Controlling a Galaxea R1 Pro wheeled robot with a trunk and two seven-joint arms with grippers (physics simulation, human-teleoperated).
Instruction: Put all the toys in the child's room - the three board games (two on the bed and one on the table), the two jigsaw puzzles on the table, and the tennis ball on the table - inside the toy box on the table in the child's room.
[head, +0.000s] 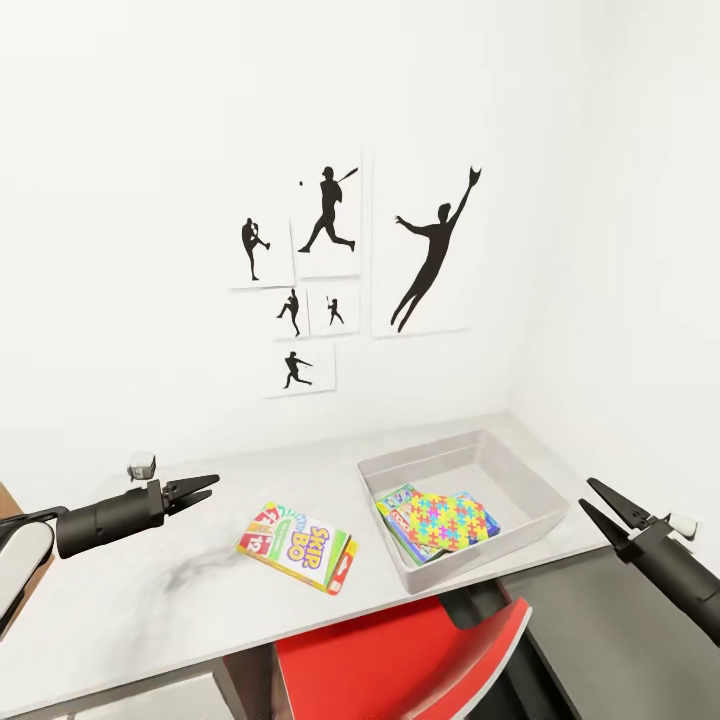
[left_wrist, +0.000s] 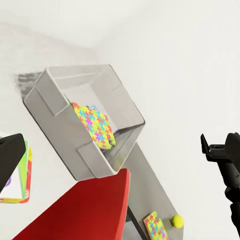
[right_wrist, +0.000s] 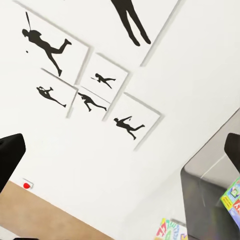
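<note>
The left pincer (head: 205, 488) hovers over the pale grey desk (head: 120, 600) with its fingers spread wide and nothing between them. Just beyond and below its tips lies the Skip-Bo board game (head: 297, 546), flat on the desk. Farther along from that pincer, past the game, stands the translucent grey toy box (head: 527, 480). Inside it a jigsaw puzzle (head: 445, 519) with a bright mosaic pattern rests on top of a green-white board game (head: 398, 503), both toward the near side of the bin.

The right pincer (head: 598, 505) hangs just beside the toy box's outer wall, off the desk edge, fingers spread wide and empty.

In the left wrist view a second jigsaw puzzle (left_wrist: 155, 225) and the tennis ball (left_wrist: 176, 221) sit close together on the lower dark grey section (left_wrist: 150, 180), well beyond the toy box from the left pincer. The red-and-white swivel chair (head: 400, 650) stands against the desk's front edge, between the two pincers. Baseball-player silhouette pictures (head: 330, 220) hang on the white wall above.
</note>
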